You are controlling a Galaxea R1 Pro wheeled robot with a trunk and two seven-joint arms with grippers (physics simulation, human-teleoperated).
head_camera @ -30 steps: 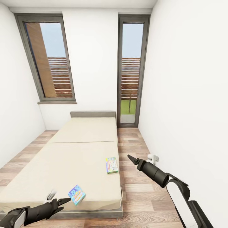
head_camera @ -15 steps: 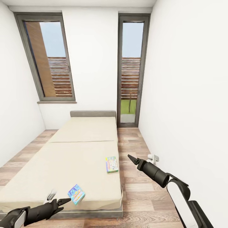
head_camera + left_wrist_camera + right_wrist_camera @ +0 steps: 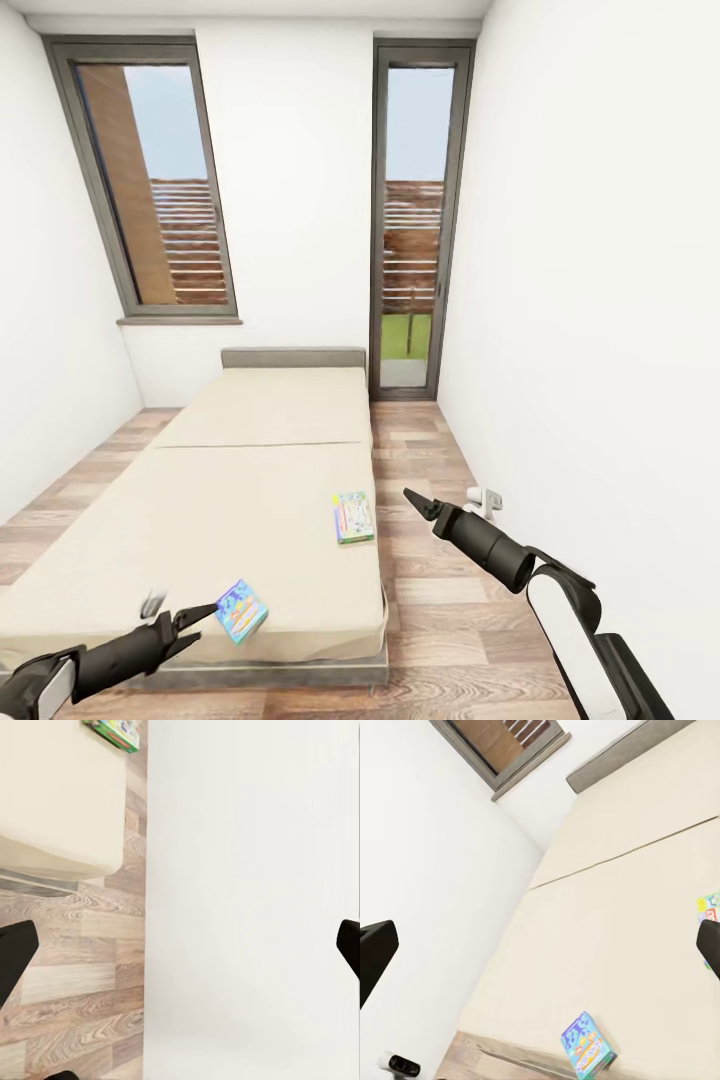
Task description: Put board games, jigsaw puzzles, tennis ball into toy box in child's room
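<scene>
Both jaws released: left gripper lower left in the air short of blue board game; right gripper centre-right in the air away from green-edged board game on bed.

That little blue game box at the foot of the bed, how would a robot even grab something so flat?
Probably by its thin edges: the blue board game lies flat near the bed's foot edge, so the left gripper, open and still short of it, could move in and close across its narrow width from the near side.
</scene>
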